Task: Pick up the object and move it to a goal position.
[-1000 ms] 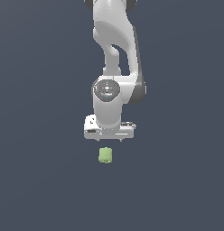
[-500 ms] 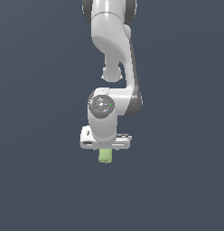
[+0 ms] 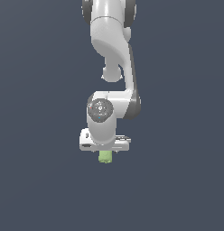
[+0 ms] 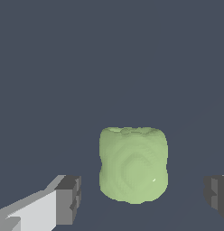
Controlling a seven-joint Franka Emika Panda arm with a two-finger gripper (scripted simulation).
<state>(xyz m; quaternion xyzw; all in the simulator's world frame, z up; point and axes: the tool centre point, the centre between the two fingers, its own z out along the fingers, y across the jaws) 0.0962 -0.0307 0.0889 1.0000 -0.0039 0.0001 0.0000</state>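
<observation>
The object is a small light-green, lumpy, roughly cylindrical piece on the dark grey floor. In the exterior view only its lower part shows below the white gripper, which sits right over it. In the wrist view the object lies between the two dark grey fingertips, with a clear gap on each side. The gripper is open and touches nothing that I can see.
The white arm rises straight up from the gripper to the top of the exterior view. The floor is a plain dark grey all around.
The gripper has come down over the object. A second ago the object stood free below the hand; now the hand covers its upper part.
</observation>
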